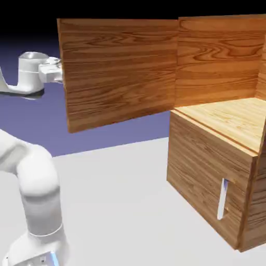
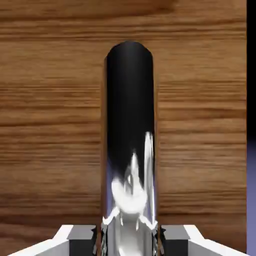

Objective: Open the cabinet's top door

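Claw (image 2: 130, 235) closed around handle (image 2: 130, 150) of top door (image 1: 119, 72), already swung wide from cabinet (image 1: 218, 171). Risk: slipping off the smooth bar if pulled further.

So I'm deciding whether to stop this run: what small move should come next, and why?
Probably let go and back the claw straight off. The top door already stands swung wide from the cabinet, the upper compartment lies open, and in the hand view the claw is shut on the handle.
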`<state>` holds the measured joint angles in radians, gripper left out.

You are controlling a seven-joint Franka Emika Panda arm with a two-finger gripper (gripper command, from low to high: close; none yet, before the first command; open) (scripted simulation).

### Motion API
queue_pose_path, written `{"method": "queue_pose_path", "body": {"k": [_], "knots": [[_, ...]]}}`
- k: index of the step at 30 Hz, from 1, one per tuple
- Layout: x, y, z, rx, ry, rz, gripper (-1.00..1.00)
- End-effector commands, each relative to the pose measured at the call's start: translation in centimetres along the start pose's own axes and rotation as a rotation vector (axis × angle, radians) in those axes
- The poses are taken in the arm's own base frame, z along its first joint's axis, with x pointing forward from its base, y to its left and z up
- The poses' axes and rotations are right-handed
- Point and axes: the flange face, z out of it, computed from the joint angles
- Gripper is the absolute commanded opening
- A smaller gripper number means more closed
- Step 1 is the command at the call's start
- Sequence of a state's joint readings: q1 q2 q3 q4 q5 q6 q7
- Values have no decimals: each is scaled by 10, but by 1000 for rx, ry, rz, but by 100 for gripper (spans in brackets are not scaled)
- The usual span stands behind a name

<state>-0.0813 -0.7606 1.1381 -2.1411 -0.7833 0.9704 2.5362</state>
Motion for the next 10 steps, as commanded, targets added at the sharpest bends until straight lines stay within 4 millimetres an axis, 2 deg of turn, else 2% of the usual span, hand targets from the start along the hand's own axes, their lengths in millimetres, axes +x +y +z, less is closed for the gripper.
{"method": "queue_pose_path", "body": {"k": [1,10], "knots": [[-2,-2,-7,-12,12,0,-100],[-18,-18,-59,-101,101,0,-100]]}}
